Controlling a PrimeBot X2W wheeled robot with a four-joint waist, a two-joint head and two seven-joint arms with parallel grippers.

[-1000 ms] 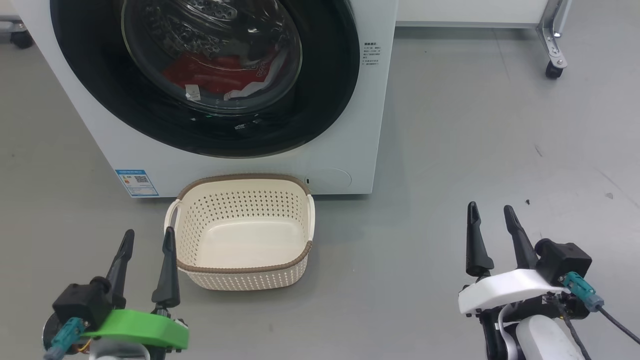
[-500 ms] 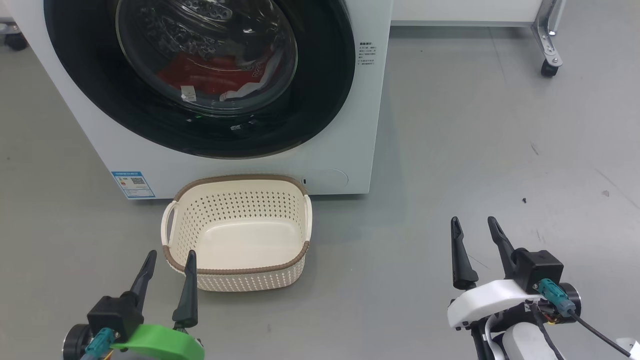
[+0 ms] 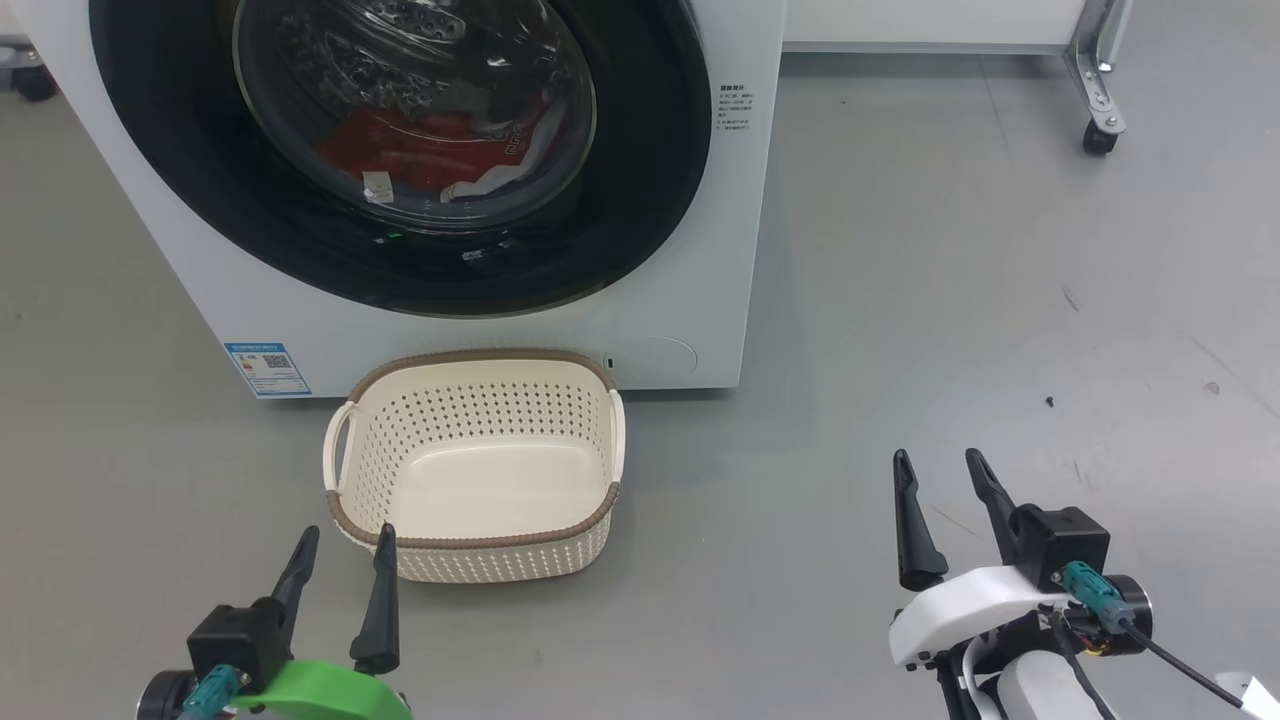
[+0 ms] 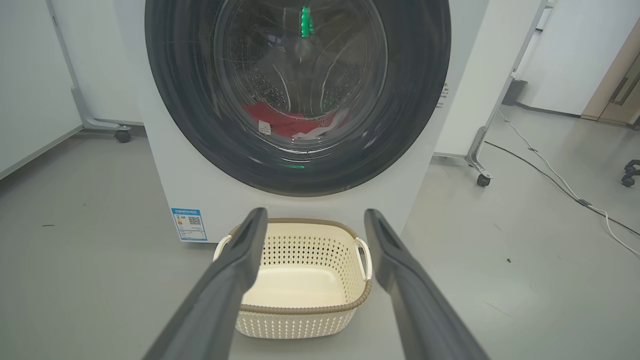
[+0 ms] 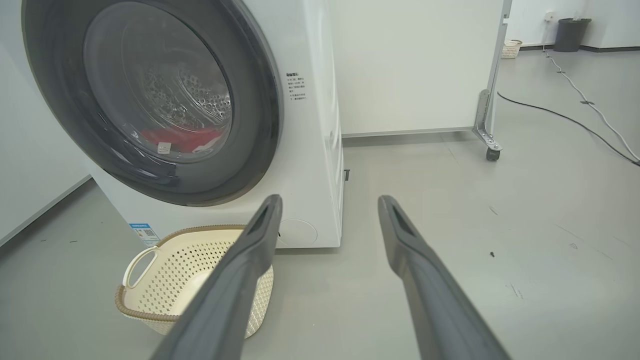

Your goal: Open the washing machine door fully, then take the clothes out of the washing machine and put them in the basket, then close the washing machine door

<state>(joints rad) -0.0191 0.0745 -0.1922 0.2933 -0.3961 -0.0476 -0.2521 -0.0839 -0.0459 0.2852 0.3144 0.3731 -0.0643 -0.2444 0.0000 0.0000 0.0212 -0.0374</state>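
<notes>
The white washing machine [image 3: 680, 250] stands ahead with its black-rimmed round door [image 3: 640, 200] shut flat against the front. Red and white clothes [image 3: 420, 150] lie in the drum behind the glass, and the left wrist view shows these clothes [image 4: 285, 125] too. An empty cream basket [image 3: 470, 400] sits on the floor just before the machine. My left gripper [image 3: 347, 537] hangs open near the basket's front left corner, holding nothing. My right gripper [image 3: 938, 462] is open over bare floor to the right, well clear of the machine.
A white panel on castors [image 3: 1095, 135] stands behind the machine to the right. Cables [image 5: 575, 120] run across the grey floor far right, and a bin [image 5: 570, 35] stands by the far wall. A blue sticker [image 3: 265, 368] marks the machine's lower left front.
Both grippers have dropped lower in the head view, the left also shifting right and the right left. The camera shifted slightly. Both stay open; door and basket are as before.
</notes>
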